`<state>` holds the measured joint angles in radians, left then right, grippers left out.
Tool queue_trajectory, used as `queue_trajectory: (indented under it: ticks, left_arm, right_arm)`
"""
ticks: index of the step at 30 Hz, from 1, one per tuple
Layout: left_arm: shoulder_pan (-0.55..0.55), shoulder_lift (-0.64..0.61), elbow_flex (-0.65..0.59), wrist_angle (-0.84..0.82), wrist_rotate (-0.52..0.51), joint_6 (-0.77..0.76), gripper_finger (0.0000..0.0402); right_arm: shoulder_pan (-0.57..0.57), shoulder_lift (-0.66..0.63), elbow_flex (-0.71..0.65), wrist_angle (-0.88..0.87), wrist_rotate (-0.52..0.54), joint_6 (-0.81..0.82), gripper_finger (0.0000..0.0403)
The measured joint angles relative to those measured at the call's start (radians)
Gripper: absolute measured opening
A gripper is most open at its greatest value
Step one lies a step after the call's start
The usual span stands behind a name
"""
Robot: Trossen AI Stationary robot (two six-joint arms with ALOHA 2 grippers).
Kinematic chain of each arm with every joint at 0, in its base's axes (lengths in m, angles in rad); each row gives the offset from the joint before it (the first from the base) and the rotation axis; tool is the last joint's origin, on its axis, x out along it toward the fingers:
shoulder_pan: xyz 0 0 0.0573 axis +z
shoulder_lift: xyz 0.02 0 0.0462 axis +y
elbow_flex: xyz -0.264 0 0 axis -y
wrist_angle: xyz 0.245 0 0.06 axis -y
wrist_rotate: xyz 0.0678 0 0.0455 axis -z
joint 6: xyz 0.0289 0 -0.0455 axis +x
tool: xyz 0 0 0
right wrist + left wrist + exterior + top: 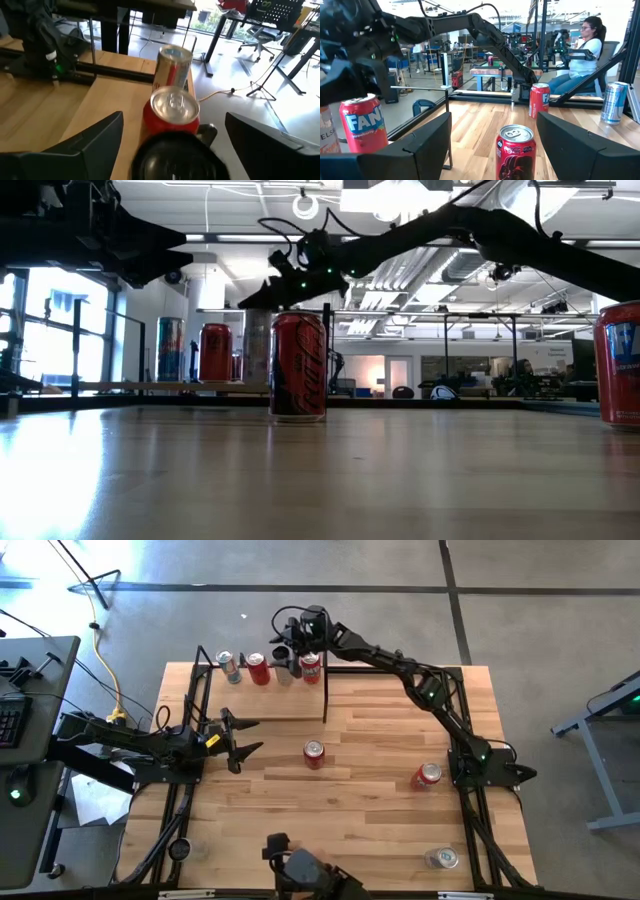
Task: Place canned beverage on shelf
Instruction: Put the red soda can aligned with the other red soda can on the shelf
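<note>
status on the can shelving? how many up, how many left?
Done: four cans stand in a row on the shelf, the latest a silver can. In hand: nothing; the right gripper is open over the row, the left gripper is open and empty beside the shelf. Left: four cans on the table, one mid-table, a red one, a silver one and a black-topped one.

- The shelf [268,700]: pale wood board, thin black uprights.
- Cans on it: a blue-and-silver can [231,668], a red can [258,668], a silver can, a red-and-white can [310,666].
- The middle can [314,754] on the planked tabletop [370,810]: red (dark print).
- Both arms: dark.
</note>
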<state>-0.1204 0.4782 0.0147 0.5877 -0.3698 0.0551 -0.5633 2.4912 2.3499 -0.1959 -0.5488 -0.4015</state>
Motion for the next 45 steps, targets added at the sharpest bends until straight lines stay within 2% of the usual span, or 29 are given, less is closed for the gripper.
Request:
queue_trajectory:
  ticks: [9, 14, 17, 20, 23, 28, 30, 34, 37, 41, 45]
  left_arm:
    - [0.000, 0.000, 0.000, 0.000, -0.009, 0.000, 0.0279]
    - [0.000, 0.001, 0.000, -0.004, -0.038, 0.001, 0.0279]
    - [0.000, 0.001, 0.000, -0.013, -0.040, 0.000, 0.0279]
    - [0.000, 0.001, 0.000, -0.014, -0.040, -0.001, 0.0279]
    - [0.000, 0.001, 0.000, -0.016, -0.040, 0.000, 0.0279]
    - [0.000, 0.001, 0.000, -0.016, -0.042, 0.012, 0.0279]
    - [0.000, 0.001, 0.000, -0.017, -0.042, 0.018, 0.0279]
    - [0.000, 0.001, 0.000, -0.022, -0.042, 0.018, 0.0279]
    - [0.000, 0.001, 0.000, -0.028, -0.042, 0.017, 0.0279]
    - [0.000, 0.001, 0.000, -0.039, -0.042, 0.010, 0.0279]
    - [0.000, 0.001, 0.000, -0.041, -0.042, 0.009, 0.0279]
  right_arm:
    - [0.019, -0.100, 0.000, -0.086, 0.048, -0.023, 0.0337]
    - [0.045, -0.187, -0.001, -0.246, 0.129, -0.029, 0.0333]
    - [0.078, -0.247, -0.001, -0.404, 0.185, -0.071, 0.0312]
    - [0.135, -0.296, -0.001, -0.536, 0.275, -0.131, 0.0266]
    - [0.204, -0.327, -0.002, -0.628, 0.363, -0.172, 0.0192]
    - [0.292, -0.338, -0.002, -0.695, 0.370, -0.209, 0.0032]
    - [0.314, -0.338, -0.011, -0.712, 0.360, -0.203, 0.0013]
    - [0.354, -0.342, -0.094, -0.659, 0.376, -0.175, 0.0011]
    - [0.379, -0.358, -0.215, -0.543, 0.383, -0.142, 0.0003]
    - [0.428, -0.442, -0.484, -0.285, 0.378, -0.069, 0.0001]
    - [0.505, -0.598, -0.773, -0.069, 0.490, -0.006, 0.0000]
